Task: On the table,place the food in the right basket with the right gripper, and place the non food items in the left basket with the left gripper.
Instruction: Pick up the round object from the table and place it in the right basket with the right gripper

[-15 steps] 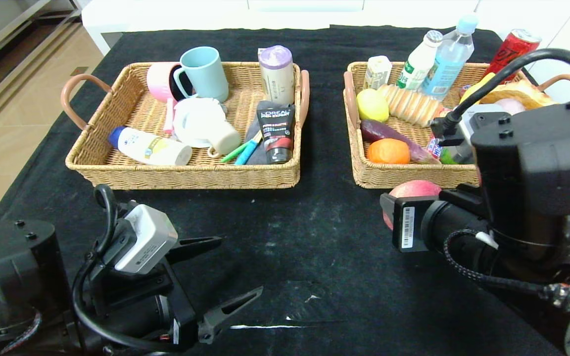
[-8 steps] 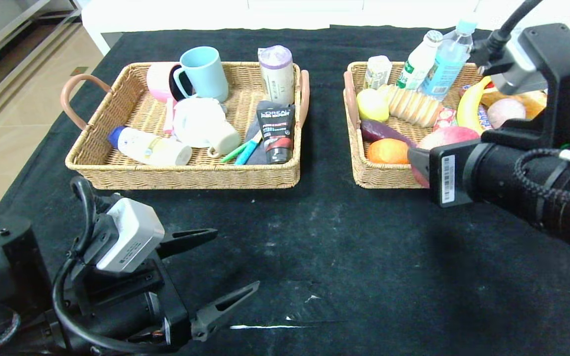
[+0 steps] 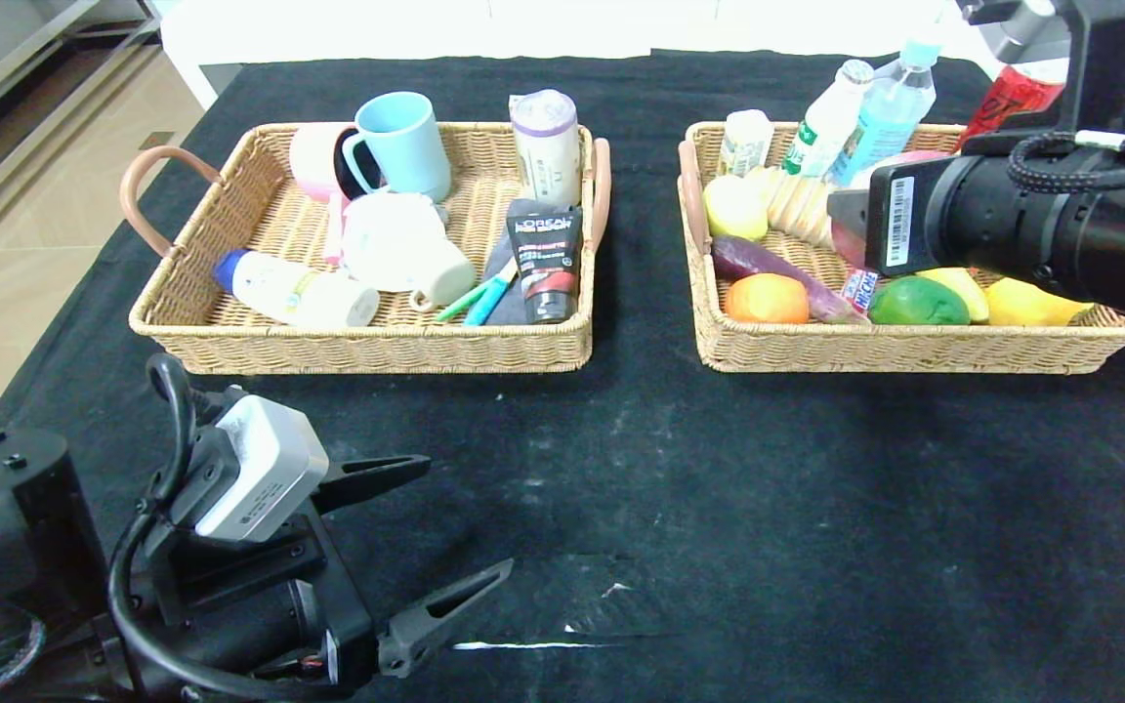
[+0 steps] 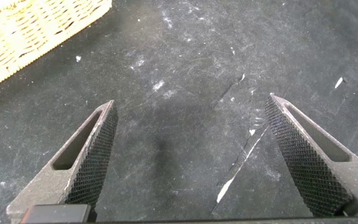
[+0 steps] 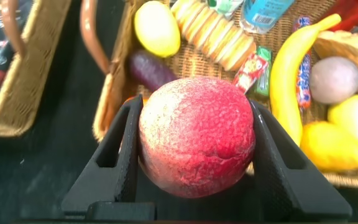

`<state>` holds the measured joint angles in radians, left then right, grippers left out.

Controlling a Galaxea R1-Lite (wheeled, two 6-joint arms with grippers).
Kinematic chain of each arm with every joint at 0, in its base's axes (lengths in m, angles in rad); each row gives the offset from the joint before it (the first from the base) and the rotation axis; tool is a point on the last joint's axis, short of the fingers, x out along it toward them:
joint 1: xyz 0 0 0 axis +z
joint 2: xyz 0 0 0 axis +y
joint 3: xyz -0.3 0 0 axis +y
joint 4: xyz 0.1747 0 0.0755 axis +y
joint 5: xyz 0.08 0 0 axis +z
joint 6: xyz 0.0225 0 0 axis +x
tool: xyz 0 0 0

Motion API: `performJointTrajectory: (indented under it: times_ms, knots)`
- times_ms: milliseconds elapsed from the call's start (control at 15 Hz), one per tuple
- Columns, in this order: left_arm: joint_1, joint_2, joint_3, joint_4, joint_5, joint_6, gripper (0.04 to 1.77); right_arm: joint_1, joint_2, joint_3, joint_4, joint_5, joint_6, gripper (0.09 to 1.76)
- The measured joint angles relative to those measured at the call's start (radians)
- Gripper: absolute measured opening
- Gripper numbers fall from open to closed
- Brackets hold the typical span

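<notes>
My right gripper [image 3: 851, 220] is shut on the red-pink peach [image 5: 196, 143] and holds it in the air over the near-left part of the right basket [image 3: 904, 347]. In the head view only a sliver of the peach [image 3: 899, 156] shows behind the wrist. The purple eggplant [image 3: 768, 264], the orange [image 3: 766, 298] and the Hi-Chew stick [image 3: 858, 286] lie in that basket. The white bottle with the blue cap [image 3: 294, 291] and the white dish [image 3: 382, 239] lie in the left basket [image 3: 367, 347]. My left gripper [image 3: 465, 517] is open and empty, low over the black table [image 3: 719, 508] at the near left.
The right basket also holds bottles, a biscuit roll, a lemon, a banana and green and yellow fruit. The left basket holds mugs [image 3: 404, 144], a black tube [image 3: 545, 259] and a jar. A red can [image 3: 1012, 98] leans in the back right of the right basket. White scuffs mark the cloth.
My right gripper has carried the peach up from the table in front of the right basket to above the basket's inside. The left gripper has barely shifted and stays open.
</notes>
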<state>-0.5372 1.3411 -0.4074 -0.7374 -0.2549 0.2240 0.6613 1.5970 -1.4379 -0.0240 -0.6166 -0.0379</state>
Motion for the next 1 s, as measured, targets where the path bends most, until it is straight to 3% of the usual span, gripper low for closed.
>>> performJointTrajectory:
  times_ms: [333, 600, 1000]
  knots:
    - [0.000, 0.001, 0.000, -0.001, 0.000, 0.001, 1.72, -0.114, 0.097, -0.075, -0.045, 0.074, 0.008, 1.08]
    - [0.000, 0.001, 0.001, -0.002, 0.000, 0.002, 1.72, -0.153, 0.183, -0.112, -0.121, 0.092, 0.010, 1.08]
    - [-0.001, 0.002, 0.000, -0.002, -0.001, 0.002, 1.72, -0.190, 0.256, -0.144, -0.127, 0.090, 0.010, 1.13]
